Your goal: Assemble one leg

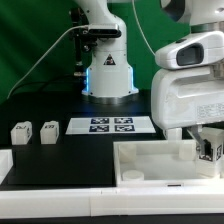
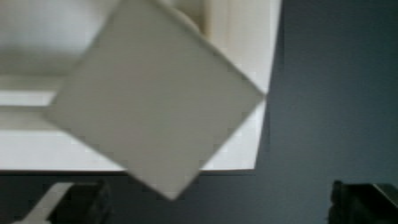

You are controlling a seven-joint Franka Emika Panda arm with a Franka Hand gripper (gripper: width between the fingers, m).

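Observation:
A white leg (image 1: pixel 211 153) with a black-and-white tag sits at the near right corner of the large white tray-like panel (image 1: pixel 150 160), at the exterior view's right. My gripper (image 1: pixel 207 147) hangs right over it. In the wrist view the leg (image 2: pixel 157 105) is a big blurred white diamond over the panel (image 2: pixel 32 150), its tip between the fingers. My gripper (image 2: pixel 214 205) is open: both dark fingers (image 2: pixel 63 205) stand well apart from the leg. The leg rests on the panel. Two more legs (image 1: pixel 22 132) (image 1: pixel 49 129) stand at the exterior view's left.
The marker board (image 1: pixel 110 125) lies flat in front of the robot's base (image 1: pixel 108 75). A white part (image 1: pixel 5 165) shows at the exterior view's left edge. A cable runs behind the base. The table top is black.

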